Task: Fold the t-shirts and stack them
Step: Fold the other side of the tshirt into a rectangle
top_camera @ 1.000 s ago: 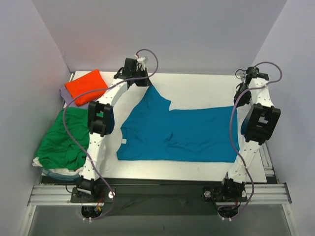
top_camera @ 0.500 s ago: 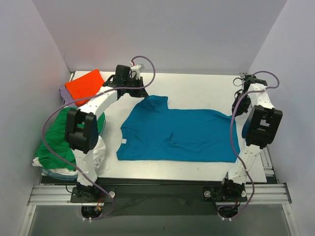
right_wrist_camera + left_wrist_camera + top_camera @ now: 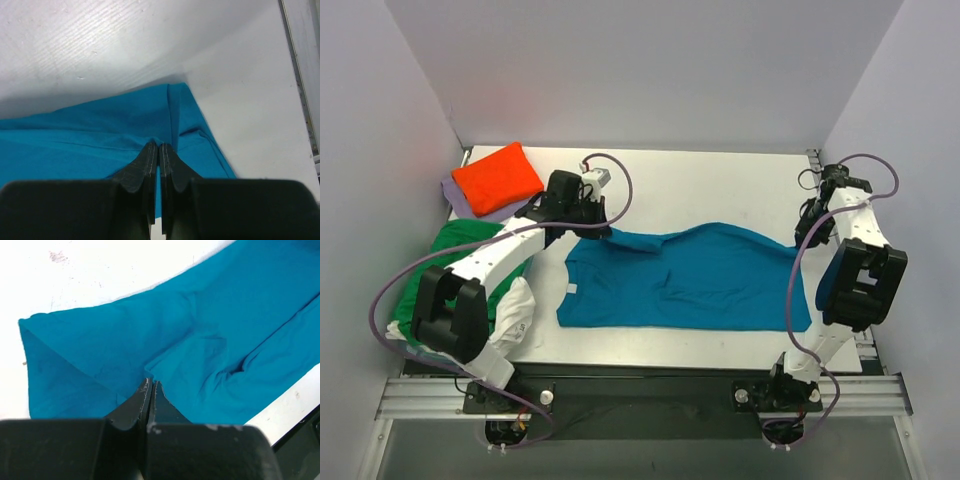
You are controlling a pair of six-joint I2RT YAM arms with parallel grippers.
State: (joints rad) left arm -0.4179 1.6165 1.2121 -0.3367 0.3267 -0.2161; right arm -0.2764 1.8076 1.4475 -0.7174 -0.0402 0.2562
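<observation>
Our left gripper [image 3: 151, 386] and right gripper [image 3: 158, 148] each clamp the far edge of the teal-blue t-shirt [image 3: 690, 285], spread on the table [image 3: 720, 185]. We judge this the lengthwise fold; next, carry that edge evenly onto the near hem.

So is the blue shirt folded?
Partly: the blue shirt has its far edge doubled over, pinched by left end effector and right end effector.

White arm links [image 3: 507, 251], black joint housings [image 3: 861, 282], purple cables [image 3: 791, 275]; black tapered fingers [image 3: 137, 402].
</observation>
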